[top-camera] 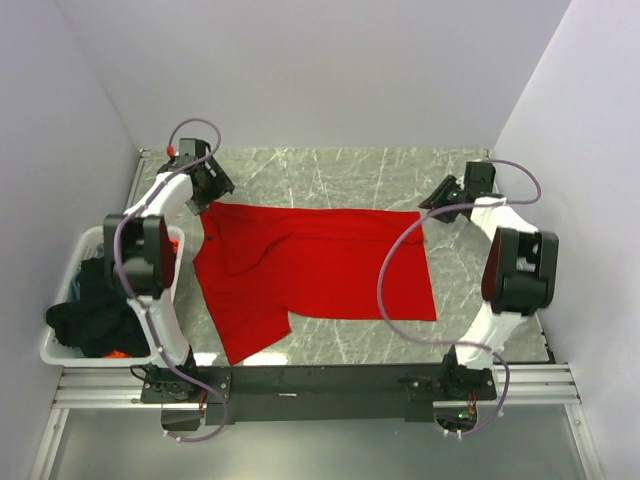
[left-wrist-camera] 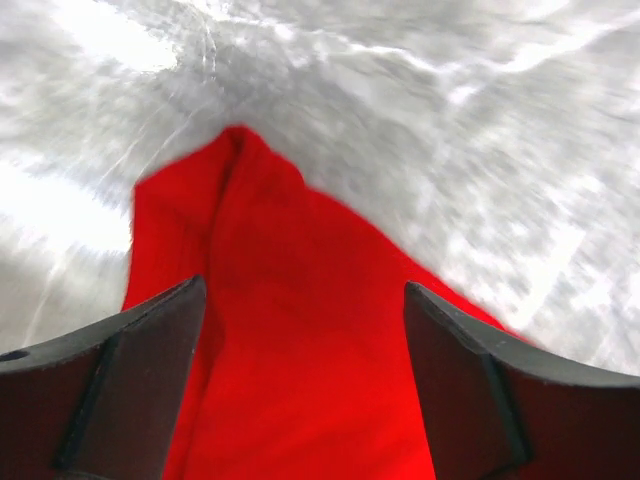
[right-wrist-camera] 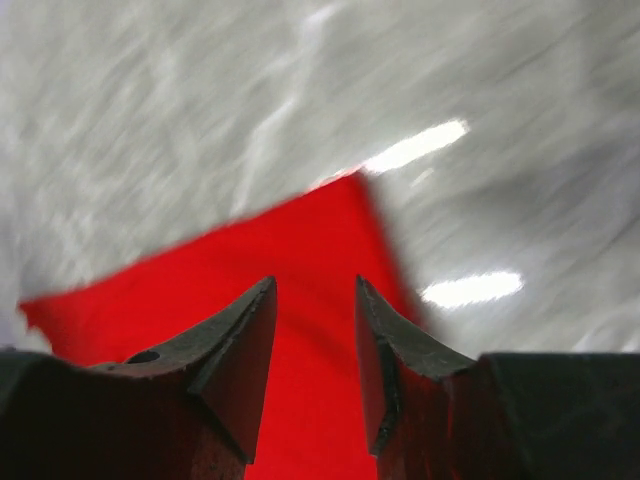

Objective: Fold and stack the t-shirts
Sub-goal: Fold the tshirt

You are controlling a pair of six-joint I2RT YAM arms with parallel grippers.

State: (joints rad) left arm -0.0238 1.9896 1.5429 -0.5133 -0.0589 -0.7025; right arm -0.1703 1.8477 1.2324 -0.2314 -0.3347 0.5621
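The plain bright red cloth t-shirt lies spread flat on the grey marbled table. The left gripper gapes wide over its far left corner; the right gripper stands narrowly apart, pinching nothing. Both should lift clear evenly, without dragging the hem

A plain bright red t-shirt lies spread flat across the middle of the marble counter. Its long side runs left to right, and one flap reaches toward the near left. Black t-shirts sit crumpled in a heap in the white basket at the left edge.
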